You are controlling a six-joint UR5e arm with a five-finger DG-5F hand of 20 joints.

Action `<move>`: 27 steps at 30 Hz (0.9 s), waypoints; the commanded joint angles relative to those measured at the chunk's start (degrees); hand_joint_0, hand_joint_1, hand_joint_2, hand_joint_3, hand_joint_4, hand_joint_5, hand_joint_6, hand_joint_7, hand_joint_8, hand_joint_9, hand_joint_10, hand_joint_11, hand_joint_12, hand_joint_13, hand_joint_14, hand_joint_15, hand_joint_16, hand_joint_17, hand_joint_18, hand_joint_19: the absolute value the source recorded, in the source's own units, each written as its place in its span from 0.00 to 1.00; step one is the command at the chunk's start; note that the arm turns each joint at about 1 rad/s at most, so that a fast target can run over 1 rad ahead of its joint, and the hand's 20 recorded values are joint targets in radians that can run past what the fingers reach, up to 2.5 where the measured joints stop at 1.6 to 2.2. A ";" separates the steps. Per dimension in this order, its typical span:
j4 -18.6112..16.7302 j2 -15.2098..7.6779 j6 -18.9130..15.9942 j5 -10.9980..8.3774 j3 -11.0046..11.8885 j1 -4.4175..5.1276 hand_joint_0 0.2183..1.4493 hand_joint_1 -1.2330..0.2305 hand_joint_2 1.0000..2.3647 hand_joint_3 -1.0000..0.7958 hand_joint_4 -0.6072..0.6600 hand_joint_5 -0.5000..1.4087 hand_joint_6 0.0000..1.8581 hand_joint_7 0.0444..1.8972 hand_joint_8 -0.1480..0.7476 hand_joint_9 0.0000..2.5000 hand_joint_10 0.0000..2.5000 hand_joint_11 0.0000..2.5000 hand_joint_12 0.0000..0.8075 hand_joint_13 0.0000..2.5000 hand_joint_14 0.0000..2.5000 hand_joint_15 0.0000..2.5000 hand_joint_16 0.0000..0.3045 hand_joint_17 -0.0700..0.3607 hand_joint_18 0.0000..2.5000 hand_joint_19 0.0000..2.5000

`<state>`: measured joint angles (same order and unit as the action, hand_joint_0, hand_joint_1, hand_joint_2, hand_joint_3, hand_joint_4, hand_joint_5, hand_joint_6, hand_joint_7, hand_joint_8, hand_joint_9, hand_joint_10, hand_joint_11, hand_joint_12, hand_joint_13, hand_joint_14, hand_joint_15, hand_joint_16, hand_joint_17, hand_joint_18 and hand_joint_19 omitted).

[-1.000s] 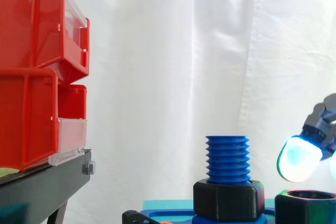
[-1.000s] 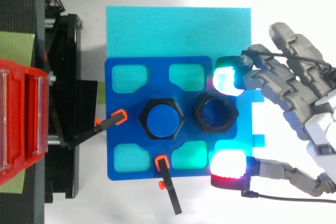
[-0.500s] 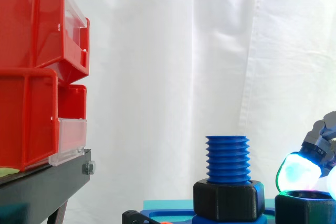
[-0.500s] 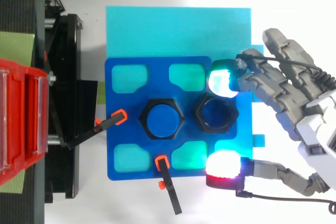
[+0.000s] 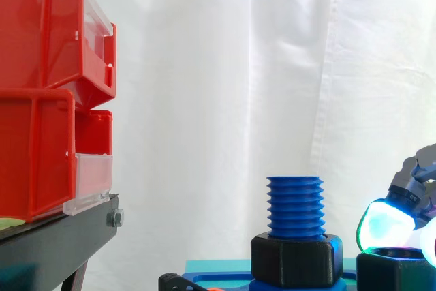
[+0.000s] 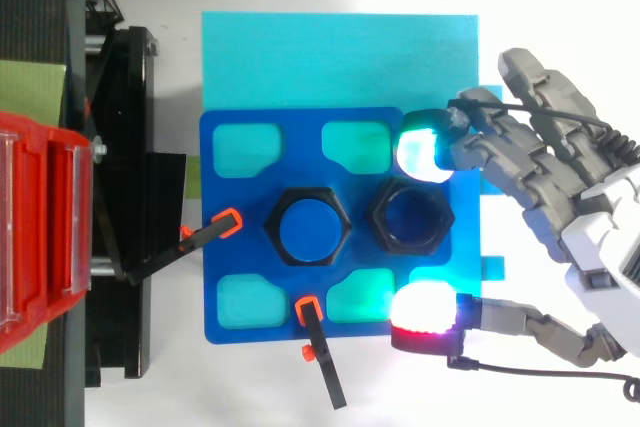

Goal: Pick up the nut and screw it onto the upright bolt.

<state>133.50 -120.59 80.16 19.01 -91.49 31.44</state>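
Black nut (image 6: pixel 377 215) just beside the blue bolt (image 6: pixel 307 227), bracketed by spread pads (image 6: pixel 420 155) of the hand (image 6: pixel 590 237), bolt-side of its palm; fingers apart, clamped on nothing

Side view: nut (image 5: pixel 397 272), by the right edge of the blue plate (image 5: pixel 218 274), is cut by the pic's bottom edge, top rim and upper sides seen. Glowing pad (image 5: pixel 384 221) overlaps that rim; touching or not, can't tell. Bolt (image 5: pixel 294 206) foot hidden in black hex collar (image 5: pixel 296 259). Top view: hand (image 6: pixel 540 182) wrist cut off at right, red bin (image 6: pixel 35 237) at left.
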 commanded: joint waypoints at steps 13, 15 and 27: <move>1.33 0.00 1.32 1.65 0.00 -0.32 0.10 0.36 0.00 0.28 0.75 0.14 0.27 0.47 0.56 0.10 0.00 0.00 0.57 0.14 0.00 0.00 0.21 0.50 0.12 0.00; 1.41 0.00 1.40 1.82 -0.09 -0.32 0.11 0.35 0.00 0.28 0.75 0.14 0.27 0.48 0.56 0.10 0.00 0.00 0.57 0.14 0.00 0.00 0.21 0.50 0.12 0.00; 1.59 0.00 1.67 2.26 0.00 -0.41 0.21 0.29 0.00 0.28 0.74 0.15 0.27 0.56 0.50 0.10 0.00 0.00 0.49 0.14 0.00 0.00 0.17 0.44 0.11 0.00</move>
<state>134.98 -120.58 81.88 21.25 -91.50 31.10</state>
